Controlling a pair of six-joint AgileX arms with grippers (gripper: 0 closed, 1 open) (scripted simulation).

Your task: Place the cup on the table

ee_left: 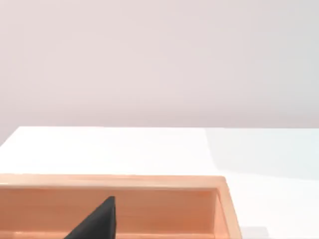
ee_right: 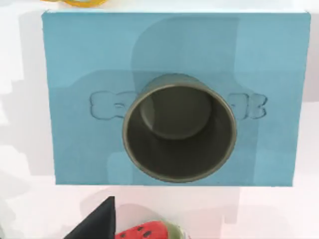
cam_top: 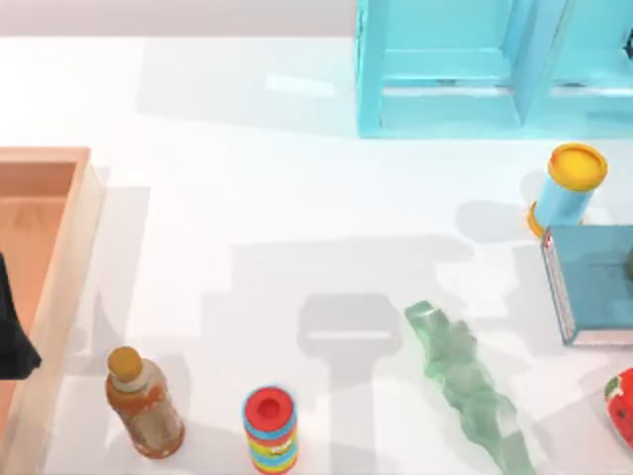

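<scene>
The cup (ee_right: 179, 134) is dark olive-grey and stands upright, mouth up, in the middle of a light-blue book (ee_right: 79, 59). The right wrist view looks straight down into it. A dark part of my right gripper (ee_right: 97, 224) shows at that view's bottom edge, apart from the cup. In the top view the book (cam_top: 593, 287) lies at the right edge of the white table (cam_top: 247, 198), and a dark sliver of the cup (cam_top: 630, 262) shows on it. My left gripper (cam_top: 12, 336) hangs over the wooden tray (cam_top: 59, 257) at the far left, holding nothing that I can see.
A light-blue cylinder with a yellow lid (cam_top: 569, 188) stands just behind the book. A green glassy piece (cam_top: 470, 381), a rainbow-striped cylinder (cam_top: 269, 427) and a bottle (cam_top: 143, 401) line the front. A blue shelf (cam_top: 445, 69) stands at the back, and a watermelon-patterned thing (cam_top: 621, 406) lies front right.
</scene>
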